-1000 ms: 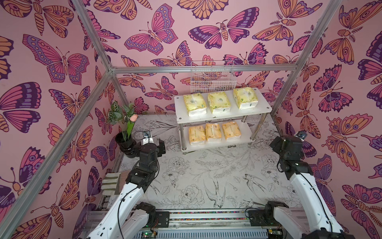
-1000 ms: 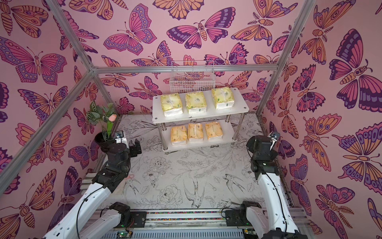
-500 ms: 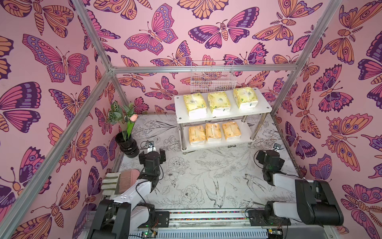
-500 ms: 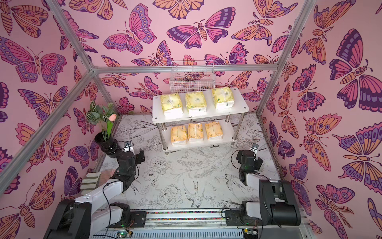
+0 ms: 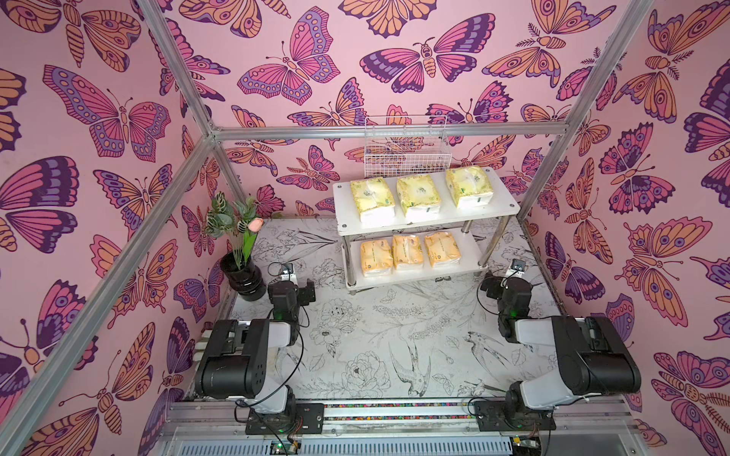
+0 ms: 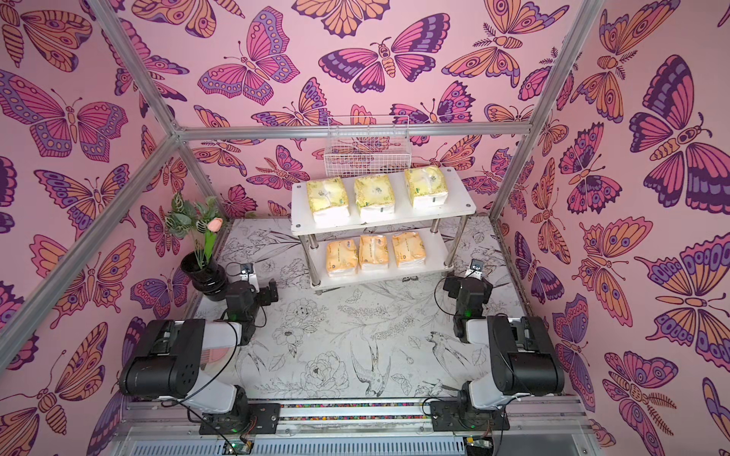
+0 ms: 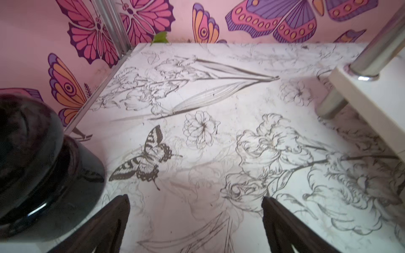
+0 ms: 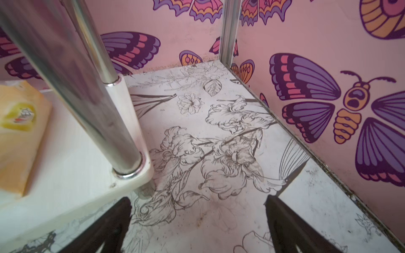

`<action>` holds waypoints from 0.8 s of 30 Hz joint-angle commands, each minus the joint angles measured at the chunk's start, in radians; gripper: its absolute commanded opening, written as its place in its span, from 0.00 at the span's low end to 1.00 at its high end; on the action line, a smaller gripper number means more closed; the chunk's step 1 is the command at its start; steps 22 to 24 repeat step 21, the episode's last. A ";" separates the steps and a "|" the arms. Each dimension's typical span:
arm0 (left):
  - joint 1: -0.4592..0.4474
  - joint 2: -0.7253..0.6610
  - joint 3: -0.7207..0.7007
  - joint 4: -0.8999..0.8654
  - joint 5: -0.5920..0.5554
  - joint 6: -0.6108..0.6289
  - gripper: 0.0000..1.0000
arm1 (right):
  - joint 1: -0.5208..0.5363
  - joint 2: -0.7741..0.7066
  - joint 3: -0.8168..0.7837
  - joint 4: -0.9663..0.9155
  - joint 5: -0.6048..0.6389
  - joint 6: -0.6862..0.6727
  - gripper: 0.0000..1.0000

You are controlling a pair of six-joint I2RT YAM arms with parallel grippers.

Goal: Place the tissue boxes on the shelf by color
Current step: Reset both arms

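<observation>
The shelf (image 5: 501,206) (image 6: 460,205) stands at the back of the table in both top views. Three pale yellow-green tissue boxes (image 5: 418,192) lie in a row on its upper board. Three orange ones (image 5: 407,252) lie in a row on the lower board. My left gripper (image 5: 305,291) (image 7: 195,198) hangs low over the table, left of the shelf, open and empty. My right gripper (image 5: 490,286) (image 8: 198,199) is open and empty by the shelf's front right leg (image 8: 94,105). An orange pack (image 8: 19,131) shows in the right wrist view.
A black vase (image 5: 243,276) (image 7: 32,164) with a fake plant stands close beside my left gripper. A white wire basket (image 5: 407,154) hangs on the back wall above the shelf. Both arms are folded low near the front rail (image 5: 395,410). Pink walls close in three sides.
Both arms have folded down and drawn back toward the front rail, bringing the grippers low over the table. Both grippers stay open. The packs have not moved.
</observation>
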 commanded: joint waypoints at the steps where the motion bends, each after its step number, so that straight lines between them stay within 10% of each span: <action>1: 0.001 0.007 -0.007 0.037 0.069 -0.011 1.00 | -0.004 -0.003 -0.007 -0.007 -0.022 -0.002 0.99; 24: 0.000 0.006 -0.005 0.037 0.069 -0.010 1.00 | -0.008 -0.020 0.012 -0.066 -0.030 -0.002 0.99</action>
